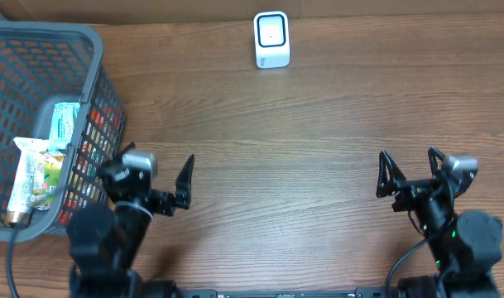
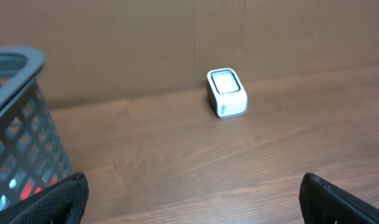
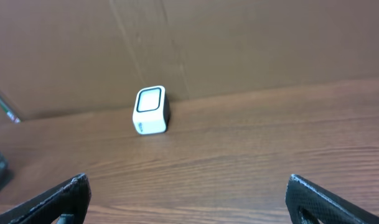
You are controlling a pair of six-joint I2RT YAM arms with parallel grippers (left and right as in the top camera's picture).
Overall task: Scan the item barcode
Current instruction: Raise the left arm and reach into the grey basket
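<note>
A white barcode scanner (image 1: 272,40) stands at the table's far edge, its window facing up; it also shows in the left wrist view (image 2: 226,92) and the right wrist view (image 3: 150,110). The items lie in the grey basket (image 1: 84,41) at the left: a green-and-white packet (image 1: 36,172) and a pale packet (image 1: 65,122) above it. No barcode shows on them. My left gripper (image 1: 151,170) sits beside the basket's right wall, open and empty (image 2: 192,196). At the near right my right gripper (image 1: 410,165) is also open and empty (image 3: 188,196).
The basket's mesh wall (image 2: 18,130) fills the left side of the left wrist view. A brown cardboard wall (image 3: 239,43) rises behind the scanner. Bare wooden tabletop (image 1: 285,165) lies between the two grippers and the scanner.
</note>
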